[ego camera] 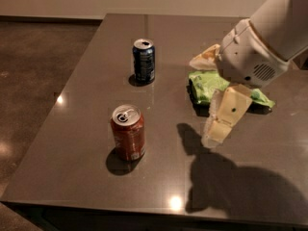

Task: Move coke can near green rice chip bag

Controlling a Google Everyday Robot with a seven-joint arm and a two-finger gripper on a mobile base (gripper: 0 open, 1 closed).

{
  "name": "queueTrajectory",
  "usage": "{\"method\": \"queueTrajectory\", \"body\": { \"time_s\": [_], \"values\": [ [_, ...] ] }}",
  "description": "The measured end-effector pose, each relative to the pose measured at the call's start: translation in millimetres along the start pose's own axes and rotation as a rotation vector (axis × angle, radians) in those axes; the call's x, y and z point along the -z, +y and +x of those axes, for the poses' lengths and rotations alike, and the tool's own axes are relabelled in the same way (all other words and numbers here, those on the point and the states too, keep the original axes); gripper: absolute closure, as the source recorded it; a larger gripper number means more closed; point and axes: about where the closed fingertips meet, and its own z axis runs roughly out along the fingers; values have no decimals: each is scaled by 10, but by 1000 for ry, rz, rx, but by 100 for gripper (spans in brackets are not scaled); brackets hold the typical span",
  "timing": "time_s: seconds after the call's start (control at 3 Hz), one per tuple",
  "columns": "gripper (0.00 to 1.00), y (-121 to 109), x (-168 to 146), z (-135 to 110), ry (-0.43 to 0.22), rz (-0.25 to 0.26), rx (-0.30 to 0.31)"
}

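Note:
The coke can (128, 133), red-brown with a silver top, stands upright on the dark table (82, 90) at the front left. The green rice chip bag (208, 84) lies flat to the right of the table's middle, partly hidden behind my arm. My gripper (201, 102) hangs above the table in front of the bag, to the right of the coke can and apart from it. Its two cream fingers (222, 117) are spread wide and hold nothing.
A dark blue can (144, 60) stands upright behind the coke can, left of the bag. The table's left edge and front edge run some way from the coke can. The arm's shadow (226, 182) falls on the front right of the table.

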Motion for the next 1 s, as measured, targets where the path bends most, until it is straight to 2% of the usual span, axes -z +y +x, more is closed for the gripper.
{"method": "queueTrajectory", "body": {
  "time_s": [0.33, 1.0],
  "values": [
    [0, 76, -228, -205, -54, -33, -11],
    [0, 209, -596, -663, -161, -56, -8]
  ]
}}
